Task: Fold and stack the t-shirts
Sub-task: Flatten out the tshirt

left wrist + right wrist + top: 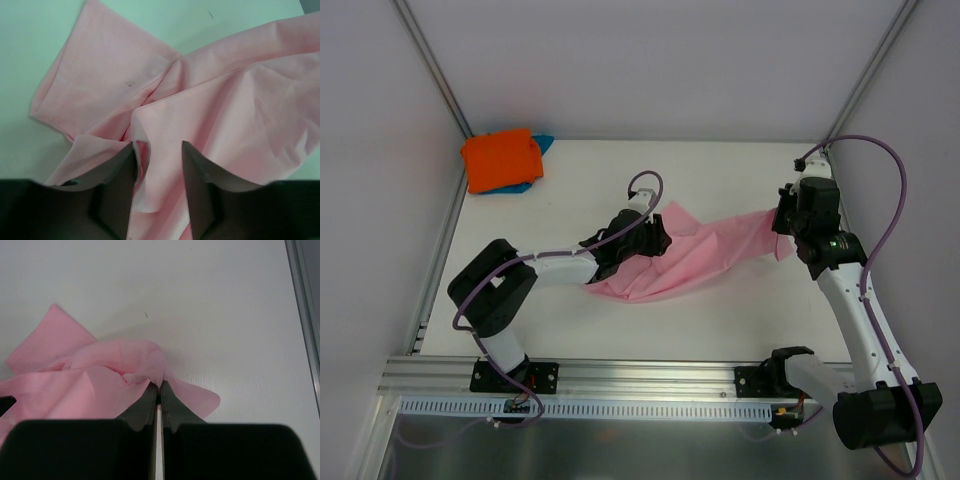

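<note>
The light pink t-shirt [692, 256] lies crumpled and stretched across the middle of the table. My left gripper [656, 236] is low over its left part. In the left wrist view its fingers [159, 145] stand apart, with a raised fold of the pink cloth [225, 100] between them and not pinched. My right gripper [785, 226] holds the shirt's right end high above the table. Seen from the right wrist, it [160, 384] is shut on a bunched edge of the pink cloth [75, 372]. A folded orange t-shirt [500, 158] lies on a teal-blue one [544, 143] at the back left corner.
White walls and metal frame posts [435, 70] close in the table at the back and both sides. An aluminium rail [640, 375] runs along the near edge by the arm bases. Bare white table [225, 315] shows beyond the right gripper.
</note>
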Robot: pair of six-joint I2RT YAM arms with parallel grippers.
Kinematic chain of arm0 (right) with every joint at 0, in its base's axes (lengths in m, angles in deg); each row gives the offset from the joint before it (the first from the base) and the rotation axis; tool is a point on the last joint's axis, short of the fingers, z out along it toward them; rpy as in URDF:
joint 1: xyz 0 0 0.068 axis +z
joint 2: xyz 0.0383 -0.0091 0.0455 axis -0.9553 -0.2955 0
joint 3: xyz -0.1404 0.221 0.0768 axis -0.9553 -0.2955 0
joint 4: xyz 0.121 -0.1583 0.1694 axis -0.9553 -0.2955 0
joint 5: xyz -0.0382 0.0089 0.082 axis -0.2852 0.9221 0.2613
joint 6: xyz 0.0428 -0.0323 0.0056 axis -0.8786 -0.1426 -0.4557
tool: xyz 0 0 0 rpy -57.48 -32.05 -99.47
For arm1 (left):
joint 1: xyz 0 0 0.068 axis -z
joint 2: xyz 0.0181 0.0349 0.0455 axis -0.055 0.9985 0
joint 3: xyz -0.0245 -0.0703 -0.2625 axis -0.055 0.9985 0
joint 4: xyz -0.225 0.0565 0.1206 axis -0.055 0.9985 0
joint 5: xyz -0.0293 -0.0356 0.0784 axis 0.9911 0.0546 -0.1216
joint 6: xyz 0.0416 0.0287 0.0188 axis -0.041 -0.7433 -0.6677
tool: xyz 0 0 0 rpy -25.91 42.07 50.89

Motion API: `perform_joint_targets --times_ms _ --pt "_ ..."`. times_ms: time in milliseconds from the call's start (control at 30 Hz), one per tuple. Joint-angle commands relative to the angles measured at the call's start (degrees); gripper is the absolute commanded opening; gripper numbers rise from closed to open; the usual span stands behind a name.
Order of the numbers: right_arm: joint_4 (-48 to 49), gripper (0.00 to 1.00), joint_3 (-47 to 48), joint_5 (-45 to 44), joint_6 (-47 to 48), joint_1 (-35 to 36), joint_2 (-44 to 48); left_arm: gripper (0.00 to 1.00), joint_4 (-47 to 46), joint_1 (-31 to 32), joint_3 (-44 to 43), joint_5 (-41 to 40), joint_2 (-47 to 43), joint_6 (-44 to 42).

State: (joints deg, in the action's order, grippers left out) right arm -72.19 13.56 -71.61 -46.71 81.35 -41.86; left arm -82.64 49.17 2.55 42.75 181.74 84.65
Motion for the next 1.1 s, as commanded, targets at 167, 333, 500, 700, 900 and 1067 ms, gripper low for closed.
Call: perform_joint_targets --times_ms 167,333,500,700,900,1067 --pt "1.94 0.00 0.78 -0.41 0.77 -0.36 0.42 0.22 -0.58 -0.40 -2.17 -0.39 1.08 -1.15" --pt "1.85 0.00 0.70 -0.33 0.86 -0.36 0.34 0.00 -0.40 -0.40 -2.35 -0.30 1.78 -1.15" --pt "1.85 0.01 0.61 -0.33 0.77 -0.27 0.25 0.00 -0.32 -0.40 -1.65 -1.79 0.64 -1.76" --pt "1.85 0.01 0.78 -0.50 0.77 -0.19 0.60 0.00 3.37 -0.32 0.55 -5.22 -8.66 -5.10" --pt "1.50 0.01 1.05 -0.24 0.60 -0.27 1.74 0.00 10.58 -0.40 1.43 -11.54 -25.61 -12.13" --pt "1.24 0.00 1.22 -0.06 0.42 -0.27 2.53 0.00 14.18 -0.40 1.43 -12.78 -31.25 -13.45"
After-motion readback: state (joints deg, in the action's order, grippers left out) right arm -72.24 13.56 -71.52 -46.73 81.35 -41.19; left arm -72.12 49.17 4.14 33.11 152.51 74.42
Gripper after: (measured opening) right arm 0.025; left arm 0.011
